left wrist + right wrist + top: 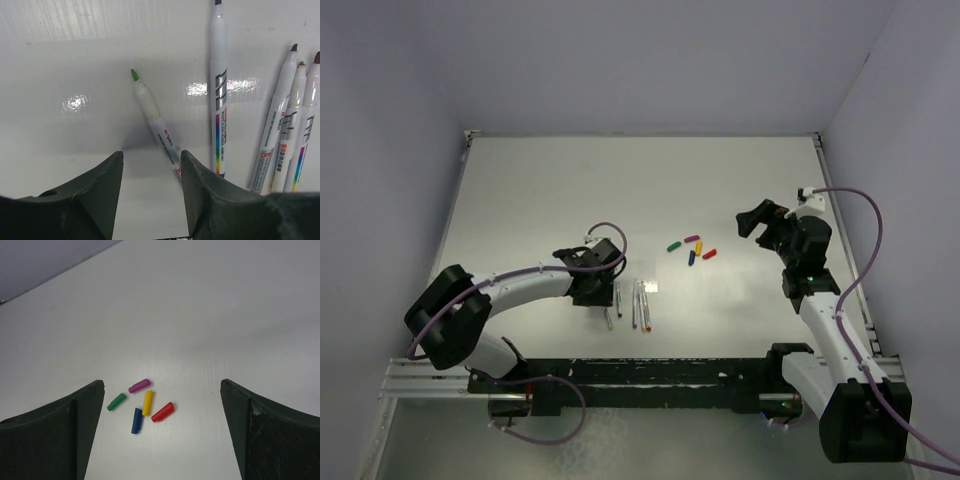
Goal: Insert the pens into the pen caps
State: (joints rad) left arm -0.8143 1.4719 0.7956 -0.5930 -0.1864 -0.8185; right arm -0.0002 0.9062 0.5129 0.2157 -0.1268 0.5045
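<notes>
Five white-grey pens lie near the table's front. The green-tipped pen [154, 120] lies slanted, its rear end between my left gripper's [151, 167] open jaws, against the right finger [200, 190]. A dark-tipped pen [218, 90] and three more pens [292, 130] lie to its right. From above, my left gripper [595, 298] is low over the green-tipped pen [608, 319]. Five caps lie clustered: green [116, 401], magenta [139, 385], yellow [147, 402], blue [136, 420], red [162, 412]. My right gripper [162, 385] is open and empty, raised behind them.
The caps [692, 248] lie mid-table, right of the pens [640, 306]. A small patch of glare shines beside the pens. My right gripper [755, 220] hangs right of the caps. White walls enclose the table on three sides.
</notes>
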